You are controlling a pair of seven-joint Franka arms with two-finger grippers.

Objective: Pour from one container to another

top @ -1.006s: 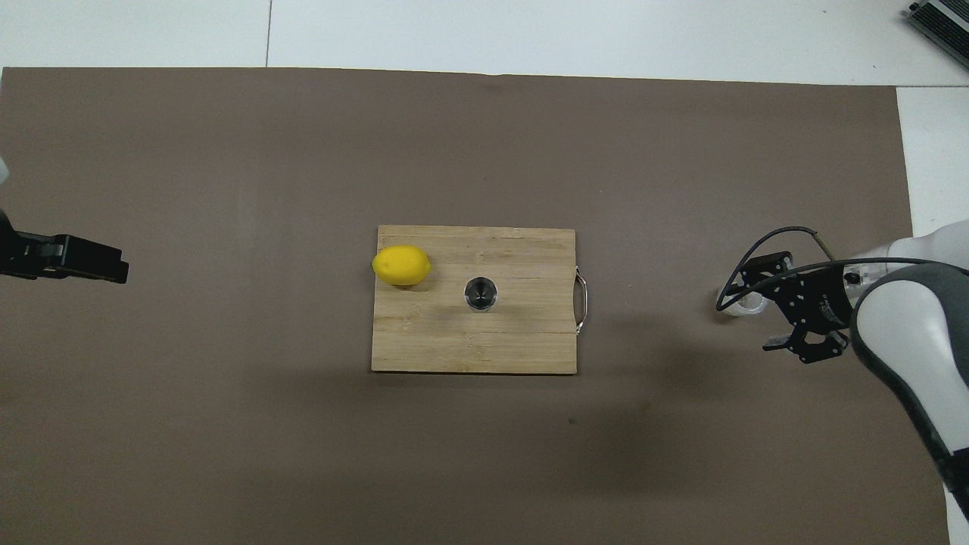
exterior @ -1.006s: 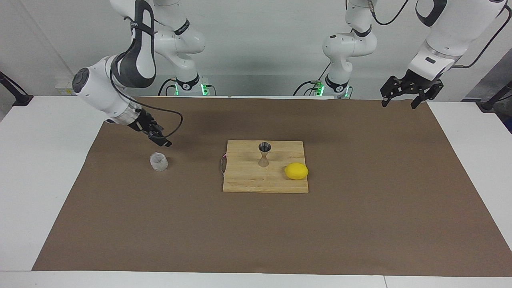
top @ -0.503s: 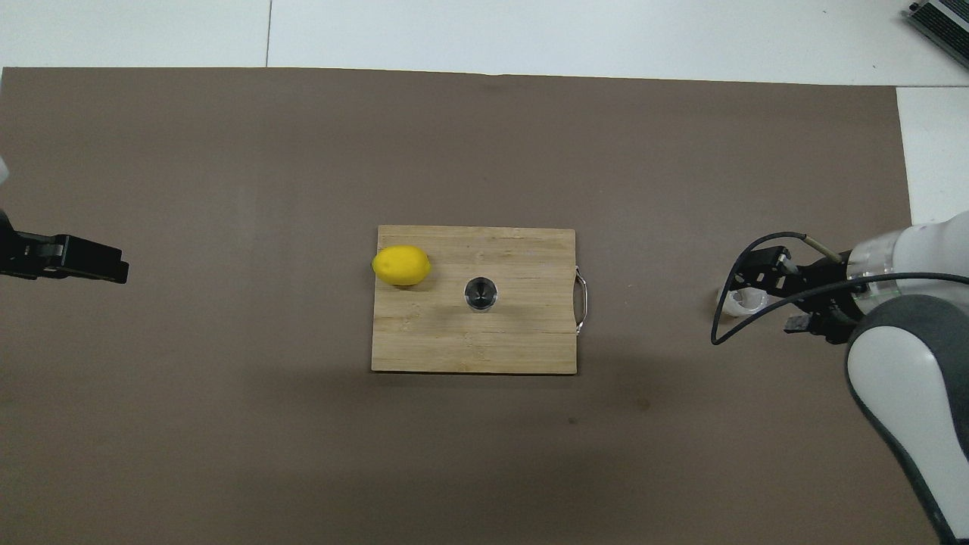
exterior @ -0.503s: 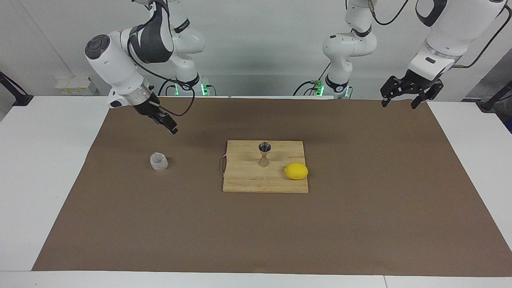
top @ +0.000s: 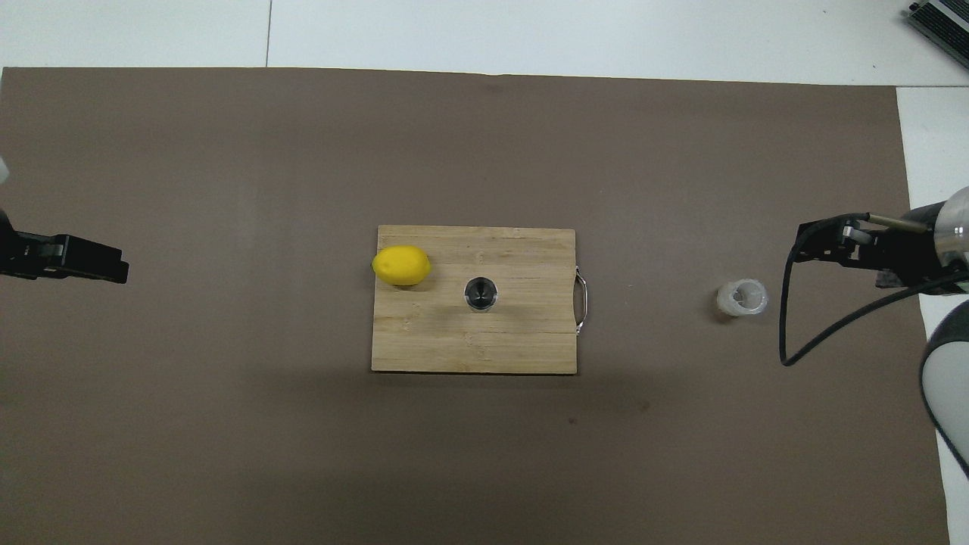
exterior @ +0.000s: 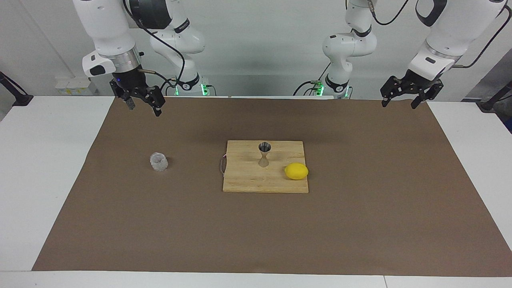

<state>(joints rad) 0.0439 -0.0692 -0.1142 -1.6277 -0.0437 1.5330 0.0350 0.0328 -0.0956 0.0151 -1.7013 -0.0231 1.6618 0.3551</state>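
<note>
Centrally on the brown mat [exterior: 360, 224] lies a wooden cutting board [exterior: 248, 180], the landmark for everything else. Upright on the board stands the steel hourglass jigger [exterior: 264, 154], with a yellow lemon [exterior: 296, 171] beside it toward the left arm's end, at the board's edge. Off the board, toward the right arm's end, the faceted clear glass cup [exterior: 159, 162] stands upright on the mat, touched by nothing. Up in the air, the right gripper [exterior: 143, 105] hangs over the mat at the right arm's end, well apart from the cup, fingers spread and empty. Likewise the left gripper [exterior: 400, 105] hangs over the mat at the left arm's end, fingers apart, holding nothing.
</note>
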